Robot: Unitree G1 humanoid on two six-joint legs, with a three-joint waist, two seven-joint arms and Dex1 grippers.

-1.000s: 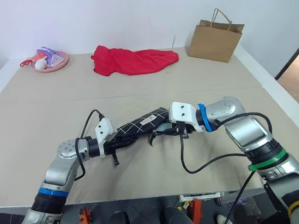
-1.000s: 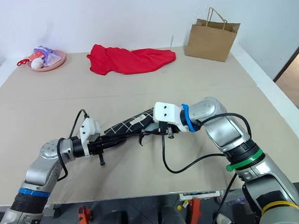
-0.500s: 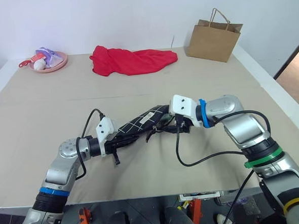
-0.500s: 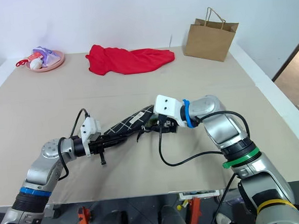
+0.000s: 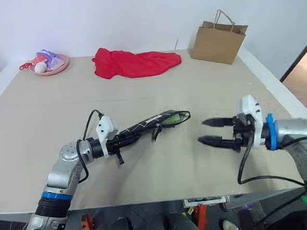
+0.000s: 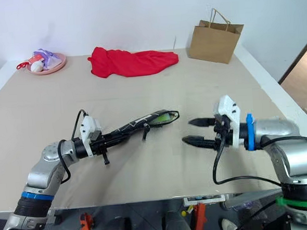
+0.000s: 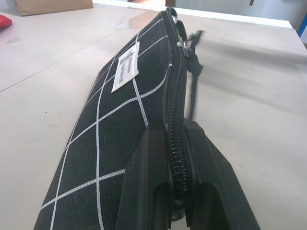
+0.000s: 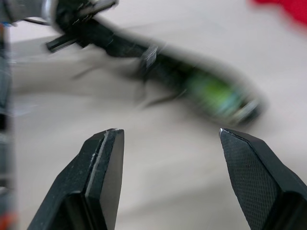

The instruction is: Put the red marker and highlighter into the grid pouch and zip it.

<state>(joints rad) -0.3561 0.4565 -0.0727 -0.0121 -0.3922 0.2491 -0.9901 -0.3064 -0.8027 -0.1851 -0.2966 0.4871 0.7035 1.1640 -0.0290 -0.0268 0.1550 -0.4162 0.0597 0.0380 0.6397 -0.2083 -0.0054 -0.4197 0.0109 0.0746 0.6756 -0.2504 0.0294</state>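
Pinching grid pouch [image 5: 153, 122] edge, left fingers [image 7: 153, 182]; white label [image 7: 125, 72] unreadable; right fingers [image 5: 216, 122] wide, empty.

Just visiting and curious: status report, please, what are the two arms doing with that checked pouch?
Left gripper shut on pouch end, held off table. Right gripper jaws open, empty, apart from pouch. Green shows in pouch's open mouth; not zipped. Nothing in the way.

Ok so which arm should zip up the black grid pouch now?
Probably the right. The right gripper is open and empty, facing the pouch's gaping end, where something green shows inside. The left gripper is shut on the black fabric pouch with white grid lines, holding its other end, so it should stay as the anchor.
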